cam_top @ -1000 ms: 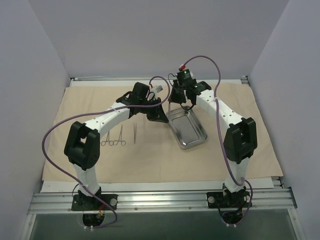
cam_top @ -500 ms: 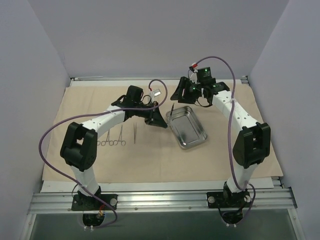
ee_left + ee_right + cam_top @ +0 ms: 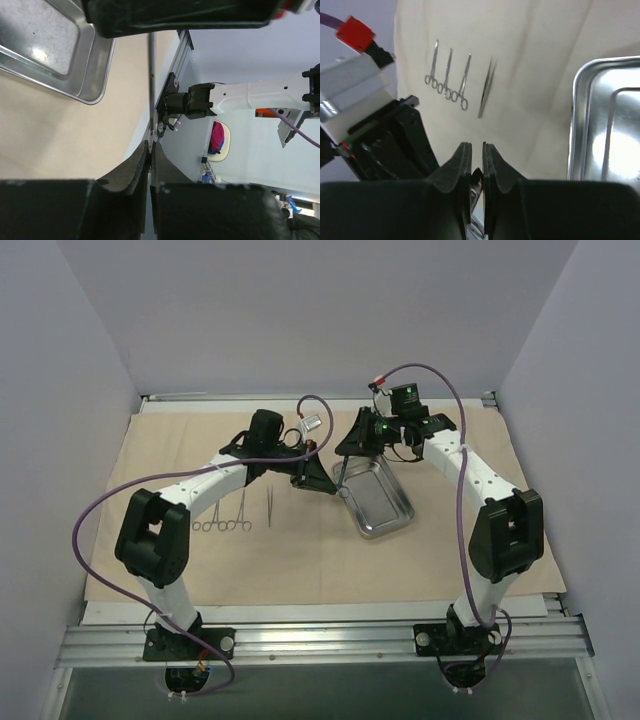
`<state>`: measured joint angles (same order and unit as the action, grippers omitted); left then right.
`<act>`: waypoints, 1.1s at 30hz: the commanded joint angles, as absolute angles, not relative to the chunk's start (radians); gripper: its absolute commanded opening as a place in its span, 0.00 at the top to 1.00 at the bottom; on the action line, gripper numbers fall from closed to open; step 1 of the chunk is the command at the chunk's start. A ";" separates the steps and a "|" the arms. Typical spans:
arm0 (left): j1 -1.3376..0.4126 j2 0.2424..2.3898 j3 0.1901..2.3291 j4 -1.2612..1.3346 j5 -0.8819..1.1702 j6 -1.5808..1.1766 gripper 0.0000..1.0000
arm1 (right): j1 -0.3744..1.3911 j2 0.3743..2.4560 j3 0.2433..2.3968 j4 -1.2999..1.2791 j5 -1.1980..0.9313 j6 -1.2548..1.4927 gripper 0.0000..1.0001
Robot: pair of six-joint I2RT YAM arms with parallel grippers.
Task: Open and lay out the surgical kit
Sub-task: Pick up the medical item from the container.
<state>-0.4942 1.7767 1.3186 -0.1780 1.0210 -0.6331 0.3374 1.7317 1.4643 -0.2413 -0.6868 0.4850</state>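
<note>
Left wrist view: left gripper [image 3: 150, 150] clenched tight on a thin silver instrument [image 3: 150, 90], shaft running straight out from the fingertips to the right gripper [image 3: 476, 148]. Right jaws nearly together, narrow slit between, glint of metal low in the slit; firm pinch or loose guide, cannot tell. Instrument held in the air at the far-left corner of the steel tray [image 3: 388, 508]. Tray set right of centre on the wrapping cloth [image 3: 330, 560]. Already laid out left of the tray: three ring-handled forceps [image 3: 449, 75] in a row, tweezers [image 3: 486, 89] just beside them on the right.

Step in hand, by judgement: hand-over of a further piece between grippers. Next move likely calls for a single sure hold, then carriage left and placement parallel, beside the tweezers.

Obscured: instrument's far end, inside the right jaws. Pale streak in the tray: second piece or reflection, undecided.
</note>
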 commanded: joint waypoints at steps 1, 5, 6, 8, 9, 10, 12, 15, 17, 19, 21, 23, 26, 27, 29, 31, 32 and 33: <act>-0.485 1.715 1.336 -0.154 1.040 -0.625 0.88 | 0.354 1.684 1.465 -0.219 -0.715 0.486 1.00; -0.457 1.660 1.356 -0.276 0.863 -0.559 0.62 | 0.383 1.669 1.489 -0.259 -0.623 0.497 1.00; -0.453 1.651 1.370 -0.310 0.823 -0.534 0.61 | 0.390 1.666 1.497 -0.285 -0.592 0.515 1.00; -0.457 1.618 1.428 -0.425 0.728 -0.453 0.57 | 0.402 1.657 1.497 -0.302 -0.519 0.549 1.00; -0.465 1.608 1.445 -0.446 0.651 -0.419 0.56 | 0.413 1.657 1.497 -0.328 -0.494 0.580 1.00; -0.469 1.591 1.460 -0.486 0.615 -0.404 0.55 | 0.419 1.658 1.505 -0.346 -0.468 0.597 1.00; -0.476 1.589 1.508 -0.521 0.540 -0.382 0.55 | 0.428 1.663 1.511 -0.385 -0.422 0.633 1.00; -0.505 1.586 1.542 -0.548 0.468 -0.362 0.55 | 0.433 1.672 1.522 -0.425 -0.390 0.712 1.00; -0.537 1.589 1.563 -0.575 0.393 -0.344 0.55 | 0.433 1.683 1.549 -0.449 -0.374 0.748 1.00; -0.564 1.600 1.585 -0.600 0.355 -0.325 0.55 | 0.434 1.690 1.574 -0.491 -0.348 0.775 1.00; -0.581 1.601 1.588 -0.617 0.331 -0.315 0.53 | 0.434 1.692 1.592 -0.506 -0.348 0.811 1.00; -0.604 1.603 1.583 -0.627 0.298 -0.302 0.52 | 0.437 1.690 1.606 -0.508 -0.348 0.847 1.00; -0.627 1.598 1.574 -0.629 0.276 -0.291 0.50 | 0.449 1.687 1.624 -0.505 -0.348 0.867 1.00; -0.632 1.595 1.571 -0.618 0.276 -0.291 0.50 | 0.454 1.690 1.640 -0.506 -0.348 0.868 1.00; -0.635 1.591 1.566 -0.609 0.276 -0.288 0.49 | 0.460 1.698 1.652 -0.515 -0.344 0.864 1.00; -0.640 1.592 1.566 -0.600 0.287 -0.285 0.49 | 0.469 1.703 1.654 -0.518 -0.342 0.862 1.00; -0.643 1.595 1.572 -0.600 0.288 -0.282 0.48 | 0.474 1.703 1.652 -0.518 -0.342 0.862 1.00; -0.649 1.601 1.577 -0.606 0.288 -0.278 0.48 | 0.477 1.704 1.651 -0.517 -0.342 0.862 1.00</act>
